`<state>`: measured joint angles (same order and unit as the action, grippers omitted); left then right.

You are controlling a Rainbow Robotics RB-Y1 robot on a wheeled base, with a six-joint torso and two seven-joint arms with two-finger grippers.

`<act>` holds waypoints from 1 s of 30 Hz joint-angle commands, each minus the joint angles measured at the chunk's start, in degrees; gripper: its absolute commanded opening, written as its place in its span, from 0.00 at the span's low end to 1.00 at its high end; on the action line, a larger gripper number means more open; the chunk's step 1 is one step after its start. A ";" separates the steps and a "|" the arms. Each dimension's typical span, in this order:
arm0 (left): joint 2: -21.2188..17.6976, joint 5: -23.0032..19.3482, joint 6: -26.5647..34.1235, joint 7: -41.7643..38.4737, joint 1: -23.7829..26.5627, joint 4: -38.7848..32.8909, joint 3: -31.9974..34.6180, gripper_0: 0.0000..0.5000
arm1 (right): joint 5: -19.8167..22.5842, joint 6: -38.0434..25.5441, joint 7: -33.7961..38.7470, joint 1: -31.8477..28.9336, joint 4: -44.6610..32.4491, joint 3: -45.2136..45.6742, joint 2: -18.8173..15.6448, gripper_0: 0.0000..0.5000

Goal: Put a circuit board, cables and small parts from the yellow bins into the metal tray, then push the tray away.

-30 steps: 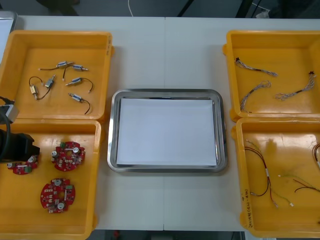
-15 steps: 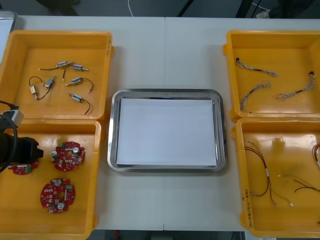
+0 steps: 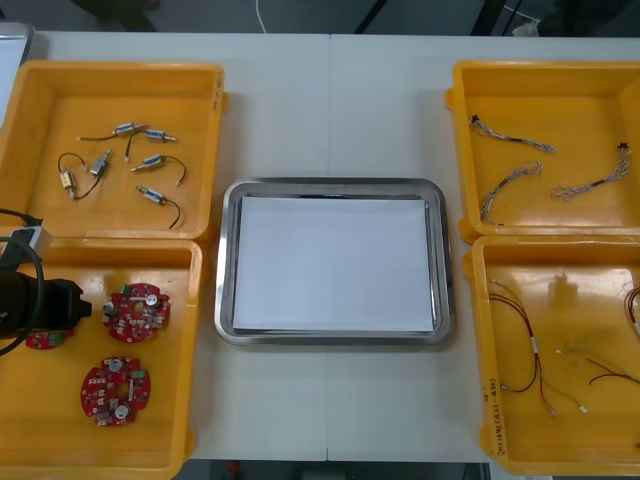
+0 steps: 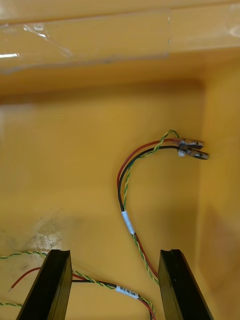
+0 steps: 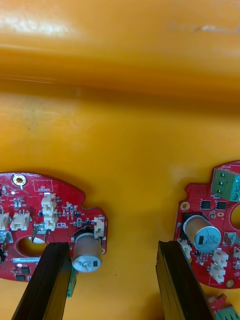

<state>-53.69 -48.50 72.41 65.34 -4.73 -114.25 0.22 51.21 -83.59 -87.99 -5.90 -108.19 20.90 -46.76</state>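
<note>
My left gripper (image 3: 78, 307) hangs in the near left yellow bin (image 3: 170, 430), its black fingers pointing at a round red circuit board (image 3: 137, 312). A second board (image 3: 115, 388) lies nearer to me, and a third (image 3: 42, 339) is partly hidden under the arm. In the left wrist view the gripper (image 5: 112, 282) is open over bare bin floor, with one board (image 5: 50, 225) beside one finger and another board (image 5: 210, 235) beside the other. My right gripper (image 4: 114, 285) is open above a red, black and yellow-green cable (image 4: 129, 200) on an orange bin floor.
The metal tray (image 3: 335, 186), white inside, lies at mid-table. Small metal parts (image 3: 150, 163) with wires sit in the far left bin (image 3: 110, 75). Twisted blue and white cables (image 3: 510, 185) lie in the far right bin (image 3: 560, 90), red and yellow cables (image 3: 520, 340) in the near right bin (image 3: 600, 300).
My left gripper has slid a little toward me and toward the middle board, covering more of the board at the bin's left edge. The boards have not moved.
</note>
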 commanded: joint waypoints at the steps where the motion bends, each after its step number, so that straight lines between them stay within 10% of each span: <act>1: 0.07 0.95 -1.57 4.98 -2.38 0.43 -1.01 1.00 | 0.91 0.62 -0.87 -2.01 0.17 -0.77 -2.81 1.00; 20: 0.07 2.01 -5.79 5.33 -2.47 2.54 -3.73 1.00 | 2.05 7.92 -1.40 -2.01 5.36 -5.96 -4.84 1.00; 23: 0.07 2.01 -5.79 5.42 -2.38 2.45 -3.73 0.64 | 2.14 8.27 -1.49 -2.01 6.23 -6.48 -4.92 1.00; 25: 0.07 2.01 -5.79 5.59 -2.38 2.54 -3.73 0.09 | 2.14 8.62 -1.58 -2.01 6.67 -7.01 -4.92 1.00; 30: 0.07 1.92 -5.79 5.94 -2.47 2.45 -3.65 0.00 | 2.14 8.97 -1.40 -2.01 6.94 -7.89 -4.92 1.00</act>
<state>-53.69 -47.02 67.26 65.36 -5.37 -111.74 -2.75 52.92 -75.21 -87.99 -6.73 -101.31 14.10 -49.12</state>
